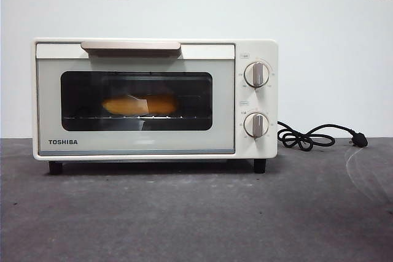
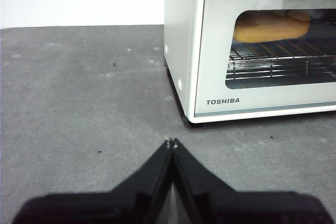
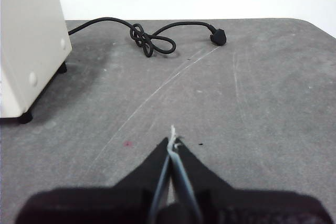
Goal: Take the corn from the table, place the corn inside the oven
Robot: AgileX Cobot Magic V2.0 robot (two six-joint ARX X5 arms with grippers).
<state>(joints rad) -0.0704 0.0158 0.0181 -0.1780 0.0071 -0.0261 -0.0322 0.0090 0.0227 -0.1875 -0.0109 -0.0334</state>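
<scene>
Dark grey surface [image 1: 184,213] fills the near part of our front view, bare and slightly mottled, with faint pale scratches toward one side. Behind it stands our cream-white Toshiba toaster oven [image 1: 153,145] on black feet, its door closed and the bar handle [image 1: 130,45] running along the top of the door. Through the dark glass window [image 1: 80,99] we see the corn [image 1: 140,105], yellow-orange and lying lengthwise on the wire rack [image 1: 184,116] inside the oven. Two round knobs [image 1: 256,74] sit one above the other on the panel beside the door. Beyond that end of the oven, the black cord [image 1: 305,138] lies in a loose knot on the surface, ending in its plug [image 1: 360,142].

Our left gripper [image 2: 171,142] hovers over the surface near the oven's front corner on the TOSHIBA-lettered side; its fingers [image 2: 152,169] are pressed together and hold nothing. From that wrist we also see the corn [image 2: 270,27] behind the glass, resting on the rack. Our right gripper [image 3: 172,142] hangs over the scratched surface on the cord side, well apart from the oven, with its fingers [image 3: 191,174] likewise closed on nothing. Neither gripper appears in the front view.
</scene>
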